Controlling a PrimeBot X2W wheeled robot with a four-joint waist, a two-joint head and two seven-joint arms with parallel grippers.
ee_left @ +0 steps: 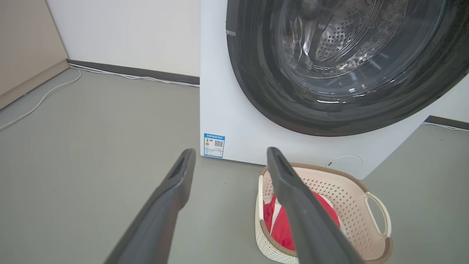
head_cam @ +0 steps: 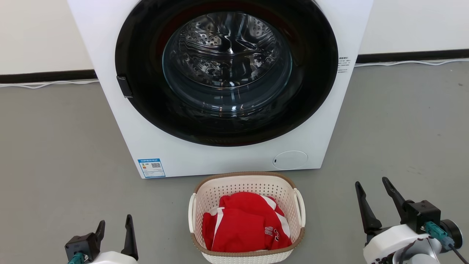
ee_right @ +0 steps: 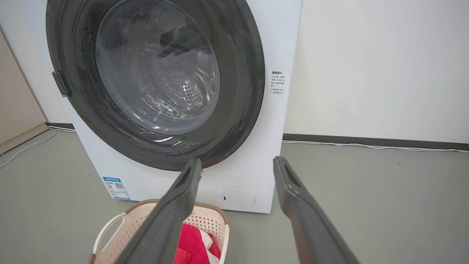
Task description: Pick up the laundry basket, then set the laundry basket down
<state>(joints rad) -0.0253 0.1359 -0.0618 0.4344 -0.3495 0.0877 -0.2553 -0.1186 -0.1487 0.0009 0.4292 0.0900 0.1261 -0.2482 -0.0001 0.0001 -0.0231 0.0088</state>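
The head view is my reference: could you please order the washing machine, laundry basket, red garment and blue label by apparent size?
Largest to smallest:
washing machine
laundry basket
red garment
blue label

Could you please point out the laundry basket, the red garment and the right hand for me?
laundry basket [head_cam: 245,185]: head view, inner back wall.
red garment [head_cam: 243,223]: head view, middle of the cloth.
right hand [head_cam: 370,182]: head view, midway between its fingertips.

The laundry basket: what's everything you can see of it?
The laundry basket is cream-white perforated plastic, rounded-rectangular, with a brown woven-look rim and white loop side handles. It stands upright on the grey floor before the washing machine, holding a crumpled red-and-white garment. The left gripper and right gripper flank it, untouching.
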